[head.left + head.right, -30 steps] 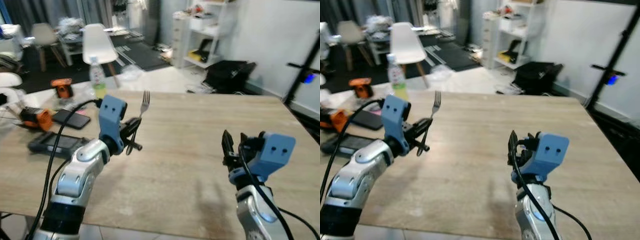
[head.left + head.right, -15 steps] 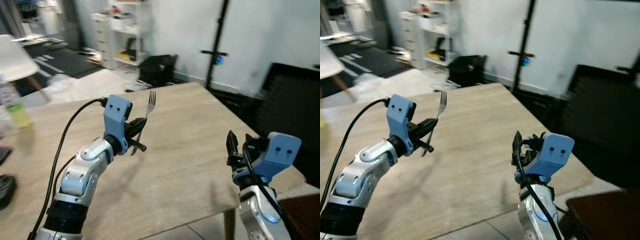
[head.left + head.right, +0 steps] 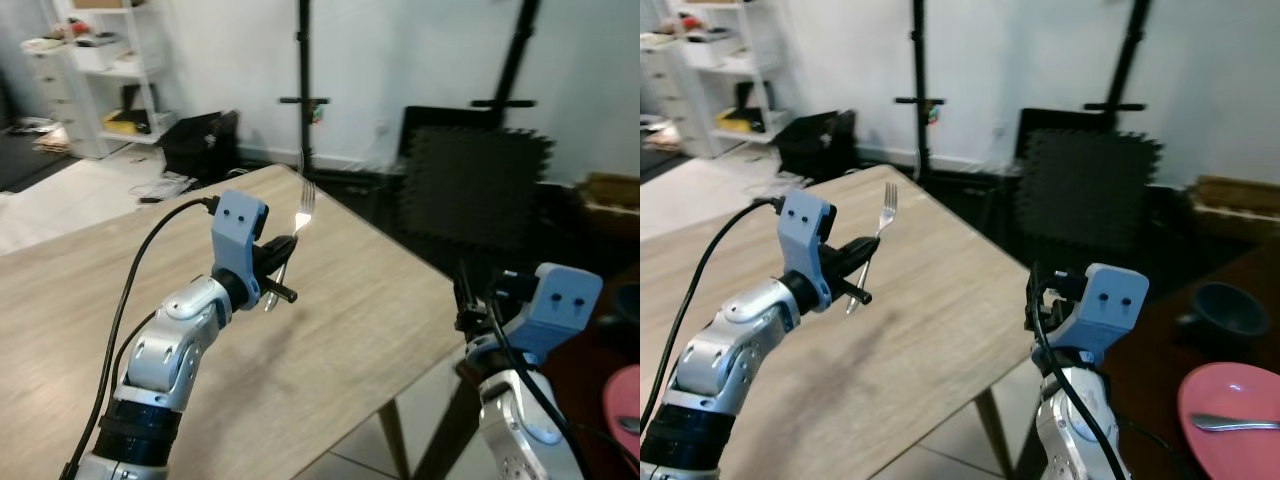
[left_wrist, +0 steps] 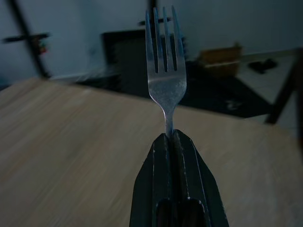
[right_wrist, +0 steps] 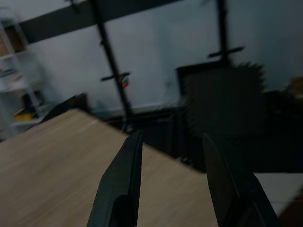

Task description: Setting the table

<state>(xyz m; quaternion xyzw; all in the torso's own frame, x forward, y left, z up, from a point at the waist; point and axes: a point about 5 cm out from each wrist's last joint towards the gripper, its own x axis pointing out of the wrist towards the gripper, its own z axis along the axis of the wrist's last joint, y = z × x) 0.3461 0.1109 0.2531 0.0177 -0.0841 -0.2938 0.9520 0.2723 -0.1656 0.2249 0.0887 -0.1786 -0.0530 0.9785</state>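
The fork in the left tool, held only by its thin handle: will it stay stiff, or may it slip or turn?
The fork looks like metal, so probably stiff and light. The left tool pinches only its narrow, smooth handle, so it may swivel or slide if bumped. The tines stand upright above the table, so a slip would likely drop it there.

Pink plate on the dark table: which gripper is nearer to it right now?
Right. The right gripper hangs open just off the wooden table's corner, with the pink plate low to its right. The left gripper, shut on the fork, is over the wooden table, farther left.
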